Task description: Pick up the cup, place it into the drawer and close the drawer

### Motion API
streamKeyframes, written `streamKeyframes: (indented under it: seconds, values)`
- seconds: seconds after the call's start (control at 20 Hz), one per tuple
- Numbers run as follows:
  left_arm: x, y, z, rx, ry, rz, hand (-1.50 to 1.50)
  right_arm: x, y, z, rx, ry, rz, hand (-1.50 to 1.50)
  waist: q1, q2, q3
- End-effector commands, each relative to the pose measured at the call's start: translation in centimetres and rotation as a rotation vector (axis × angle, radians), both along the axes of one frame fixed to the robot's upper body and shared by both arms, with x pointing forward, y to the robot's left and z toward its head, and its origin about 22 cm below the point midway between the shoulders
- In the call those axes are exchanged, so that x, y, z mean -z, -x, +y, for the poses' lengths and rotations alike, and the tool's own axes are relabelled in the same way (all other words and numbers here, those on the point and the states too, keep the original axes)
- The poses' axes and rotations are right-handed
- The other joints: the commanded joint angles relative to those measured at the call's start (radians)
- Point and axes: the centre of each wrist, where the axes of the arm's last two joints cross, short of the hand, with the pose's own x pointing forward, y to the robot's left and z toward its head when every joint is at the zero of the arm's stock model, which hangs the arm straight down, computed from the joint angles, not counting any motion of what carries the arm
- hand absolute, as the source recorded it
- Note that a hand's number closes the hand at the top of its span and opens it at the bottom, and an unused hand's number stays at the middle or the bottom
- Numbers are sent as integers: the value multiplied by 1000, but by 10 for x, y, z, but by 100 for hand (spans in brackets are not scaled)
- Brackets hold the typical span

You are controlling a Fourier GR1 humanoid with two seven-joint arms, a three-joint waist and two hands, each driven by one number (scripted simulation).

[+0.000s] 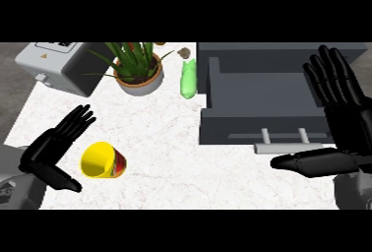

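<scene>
Hidden and cut-off parts

Beside the potted plant: grey appliance cropped at top; small brown thing, perhaps too small to identify.

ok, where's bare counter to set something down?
Bare marble in the middle, between the cup, the potted plant and the open drawer. Crowded along the back: toaster, plant, green bottle.

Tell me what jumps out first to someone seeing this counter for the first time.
The bright yellow cup stands upright on the white counter, just right of the open left hand. The grey drawer stands pulled open at the right, with the open right hand over it. A potted plant sits at the back.
</scene>
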Motion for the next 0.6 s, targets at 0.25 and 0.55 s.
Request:
streamKeyframes:
  seconds: [0.25, 0.55]
  values:
    - [49, -4, 4, -5, -37, 12, -150, -13, -10, 1, -3, 6, -9, -150, -5, 2, -1]
    - [64, -2, -3, -13, -26, 6, -150, 0, -6, -2, -15, 3, -1, -150, -17, 6, -2]
